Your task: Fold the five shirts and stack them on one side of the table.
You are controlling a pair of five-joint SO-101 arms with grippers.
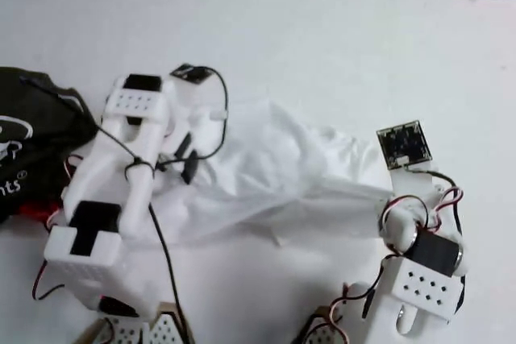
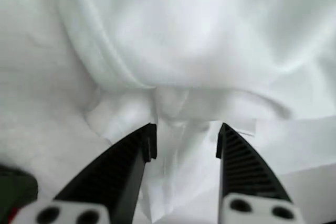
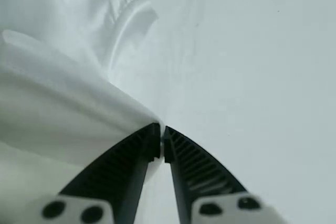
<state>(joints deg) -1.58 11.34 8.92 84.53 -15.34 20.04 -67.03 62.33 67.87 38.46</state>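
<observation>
A crumpled white shirt [image 1: 274, 171] lies across the middle of the white table [image 1: 339, 46]. My left gripper [image 2: 185, 140] hovers over the shirt's left part [image 2: 173, 40], open, with cloth folds showing between its black fingers [image 2: 131, 166]. My right gripper [image 3: 161, 140] is at the shirt's right edge [image 3: 68, 108], shut on a thin corner of the white cloth. In the high view the left arm [image 1: 121, 167] covers the shirt's left end and the right arm [image 1: 419, 239] stands at its right end. A dark shirt [image 1: 32, 142] with white print lies bunched at the table's left edge.
The far half of the table and its right side are bare white surface [image 1: 451, 62]. Cables [image 1: 205, 130] loop off the left arm above the cloth. The arm bases [image 1: 153, 328] stand at the near edge.
</observation>
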